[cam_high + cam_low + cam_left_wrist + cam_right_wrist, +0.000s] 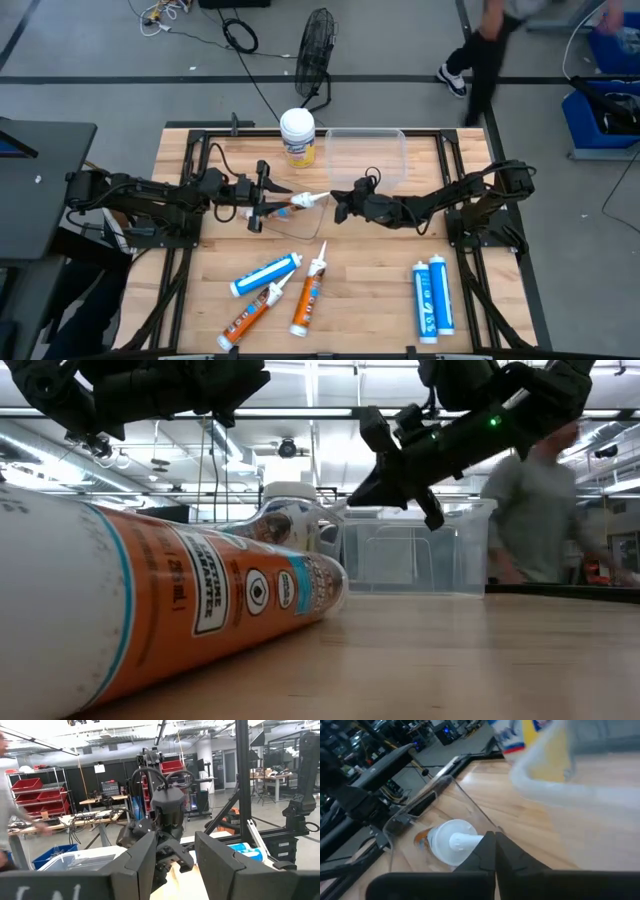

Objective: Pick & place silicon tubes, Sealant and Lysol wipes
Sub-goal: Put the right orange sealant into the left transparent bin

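The Lysol wipes point(298, 137) — one canister, yellow label and white lid — stand upright near the table's far edge, just beside the clear plastic bin point(366, 157). High view: five more cartridges lie on the table point(375, 280): a blue one point(266, 274) and two orange ones point(250, 315) point(309, 298) near the front edge left of centre, and two blue ones point(425, 300) point(441, 293) side by side toward the front right corner. A sixth, orange tube point(296, 201) is at the table's middle, its body beneath the left gripper point(262, 206), while the right gripper point(339, 204) meets its white nozzle, with a clear lid point(302, 220) under them. A fan point(316, 52) stands on the floor beyond the far edge, and a person point(490, 50) walks there.

Low view: an orange cartridge point(150, 610) fills the foreground, hiding most of the canister point(290, 510); the bin point(420, 550) stands behind.

Left wrist view: the left fingers point(145, 865) stand partly apart and hold nothing; the right arm faces them.

Right wrist view: the right fingers point(480, 857) are pressed together at the tube's white nozzle point(465, 841).
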